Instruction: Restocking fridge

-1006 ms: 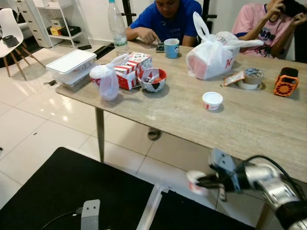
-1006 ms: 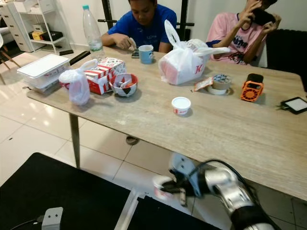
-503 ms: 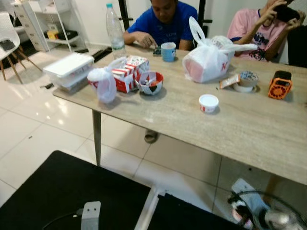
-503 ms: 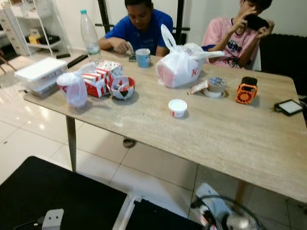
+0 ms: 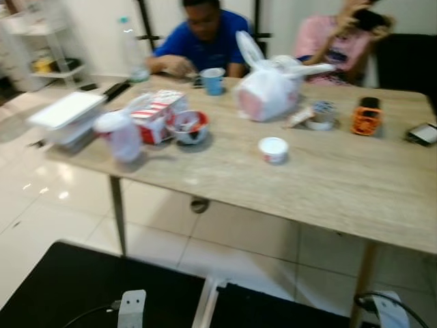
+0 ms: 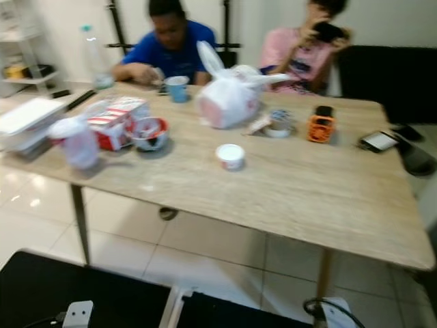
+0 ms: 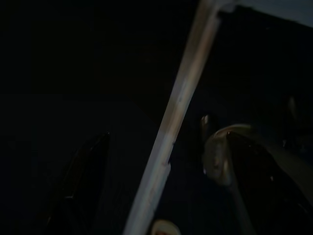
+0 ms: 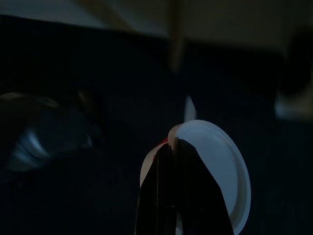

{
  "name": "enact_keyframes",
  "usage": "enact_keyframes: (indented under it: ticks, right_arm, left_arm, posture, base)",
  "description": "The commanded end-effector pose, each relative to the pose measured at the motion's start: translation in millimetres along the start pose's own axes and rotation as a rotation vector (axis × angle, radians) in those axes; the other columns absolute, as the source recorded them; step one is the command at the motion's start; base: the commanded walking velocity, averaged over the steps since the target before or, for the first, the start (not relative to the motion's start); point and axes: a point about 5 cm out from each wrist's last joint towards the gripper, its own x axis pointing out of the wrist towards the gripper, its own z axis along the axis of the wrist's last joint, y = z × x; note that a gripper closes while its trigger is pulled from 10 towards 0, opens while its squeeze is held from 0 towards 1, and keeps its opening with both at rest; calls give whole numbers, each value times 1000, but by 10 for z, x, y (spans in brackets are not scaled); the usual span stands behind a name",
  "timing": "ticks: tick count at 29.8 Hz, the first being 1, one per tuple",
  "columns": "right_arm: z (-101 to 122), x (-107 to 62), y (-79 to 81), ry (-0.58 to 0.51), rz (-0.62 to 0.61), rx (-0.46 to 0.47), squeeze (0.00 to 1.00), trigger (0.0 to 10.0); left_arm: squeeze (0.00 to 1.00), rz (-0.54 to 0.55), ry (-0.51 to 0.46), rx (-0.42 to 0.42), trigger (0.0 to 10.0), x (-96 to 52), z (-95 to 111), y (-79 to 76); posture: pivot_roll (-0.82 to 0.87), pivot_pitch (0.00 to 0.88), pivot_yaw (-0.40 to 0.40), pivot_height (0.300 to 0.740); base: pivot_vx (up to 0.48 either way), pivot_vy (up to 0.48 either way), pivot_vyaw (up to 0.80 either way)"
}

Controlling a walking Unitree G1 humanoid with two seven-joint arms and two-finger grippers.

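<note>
The scene is very dark, and one black finger [image 7: 80, 188] of the left tool [image 7: 146, 196] can barely be made out against the black surface beyond it. A pale, straight metal bar [image 7: 171, 127] runs slantwise across the dark ground just beside that finger, lit along its length. On the bar's far side from the finger sits a rounded, dull silver metal part [image 7: 230, 156] with a faint shine along its edge; what it is cannot be told.

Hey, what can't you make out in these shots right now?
- Left wrist view: too dark; a pale bar shows, the gripper's state unreadable.
- Right wrist view: the cup clamped in the right gripper; the fingers cover its label.
- Eye views: motion blur smears print on the bag and box.
- Tabletop cup: contents hidden.
</note>
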Motion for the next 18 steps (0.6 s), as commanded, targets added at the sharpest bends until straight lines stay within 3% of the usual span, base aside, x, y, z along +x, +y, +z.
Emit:
enact_keyframes:
  ticks: [1, 12, 18]
  right_arm:
    - [-56, 7, 73, 19, 1, 12, 0, 10000]
    - [-173, 6, 102, 68, -55, 20, 0, 10000]
    - [-147, 7, 89, 63, -69, 21, 0, 10000]
  left_arm:
    - [0, 6, 0, 24, 10000, -1, 16, 27]
    - [0, 3, -16, 51, 10000, 12, 80, 0]
    - [0, -1, -18, 111, 10000, 23, 112, -55]
  posture:
    - [-97, 0, 55, 740]
    - [-106, 0, 63, 740]
    - [-121, 0, 67, 740]
  base:
    - [0, 0, -775]
    - [0, 0, -775]
    - [0, 0, -775]
